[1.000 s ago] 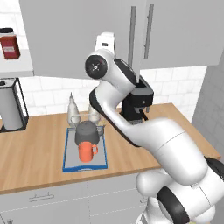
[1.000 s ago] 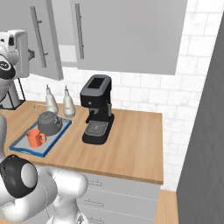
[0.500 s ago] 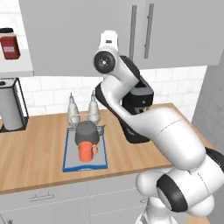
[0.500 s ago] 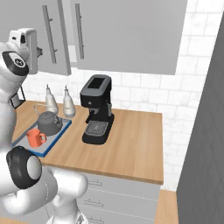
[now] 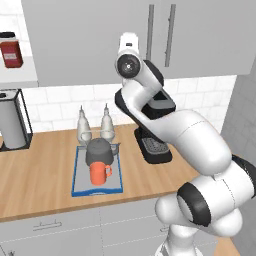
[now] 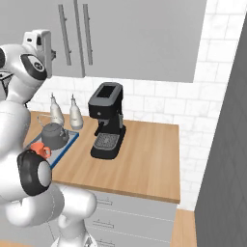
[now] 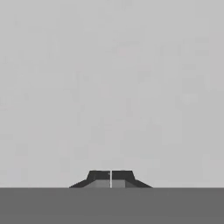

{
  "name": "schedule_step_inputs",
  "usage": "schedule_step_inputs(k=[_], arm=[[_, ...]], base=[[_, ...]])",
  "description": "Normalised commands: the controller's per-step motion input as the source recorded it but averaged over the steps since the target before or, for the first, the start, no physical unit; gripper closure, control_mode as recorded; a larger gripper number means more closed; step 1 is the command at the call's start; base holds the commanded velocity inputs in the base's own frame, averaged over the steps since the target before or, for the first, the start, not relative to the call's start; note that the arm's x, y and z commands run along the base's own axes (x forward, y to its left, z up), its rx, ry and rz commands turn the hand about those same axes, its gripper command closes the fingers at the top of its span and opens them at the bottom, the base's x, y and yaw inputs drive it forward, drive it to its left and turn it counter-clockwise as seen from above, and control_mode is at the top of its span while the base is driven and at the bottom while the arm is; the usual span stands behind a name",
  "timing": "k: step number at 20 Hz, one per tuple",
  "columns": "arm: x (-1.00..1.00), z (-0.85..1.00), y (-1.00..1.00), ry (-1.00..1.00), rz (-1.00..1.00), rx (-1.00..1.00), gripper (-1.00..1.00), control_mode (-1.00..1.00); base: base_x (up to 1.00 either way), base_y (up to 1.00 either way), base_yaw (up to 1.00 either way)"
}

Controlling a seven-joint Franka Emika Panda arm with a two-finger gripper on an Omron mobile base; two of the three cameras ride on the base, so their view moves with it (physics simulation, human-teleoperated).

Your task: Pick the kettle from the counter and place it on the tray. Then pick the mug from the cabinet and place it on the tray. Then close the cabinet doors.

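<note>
The dark grey kettle [image 5: 99, 150] [image 6: 52, 135] and the orange mug [image 5: 98, 173] [image 6: 41, 150] both stand on the blue-rimmed tray [image 5: 78, 189] [image 6: 69, 142] on the wooden counter [image 5: 35, 185], the mug in front of the kettle. High above them my hand [image 5: 129, 44] [image 6: 40, 40] is pressed against the left cabinet door [image 5: 90, 45] [image 6: 67, 19]. My gripper [image 7: 111, 176] is shut, holds nothing, and faces plain grey panel at close range. The left door is still slightly ajar, the two bar handles [image 5: 150, 31] [image 6: 62, 41] side by side.
A black coffee machine [image 5: 157, 132] [image 6: 107, 120] stands right of the tray, partly behind my arm. Two pale shakers [image 5: 95, 127] [image 6: 65, 113] sit behind the tray. At far left are a steel canister [image 5: 12, 120] on the counter and a red jar [image 5: 11, 52] on an open shelf.
My hand has risen and moved in against the cabinet front. In the right base view the left door has swung from ajar to nearly closed. Kettle, mug and tray have stayed put.
</note>
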Motion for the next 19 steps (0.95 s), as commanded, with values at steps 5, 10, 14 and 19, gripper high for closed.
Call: schedule_step_inputs(k=[5,10,14,19], arm=[[0.45,-0.08,-0.29,0.0,0.05,0.0,1.0,-1.0],[0.38,-0.07,-0.28,0.0,0.05,0.0,1.0,-1.0],[0.36,-0.07,-0.27,0.0,0.05,0.0,1.0,-1.0],[0.33,-0.09,-0.29,0.0,0.05,0.0,1.0,-1.0]], base=[[0.0,0.0,0.0],[0.0,0.0,0.0],[0.0,0.0,0.0],[0.0,0.0,0.0]])
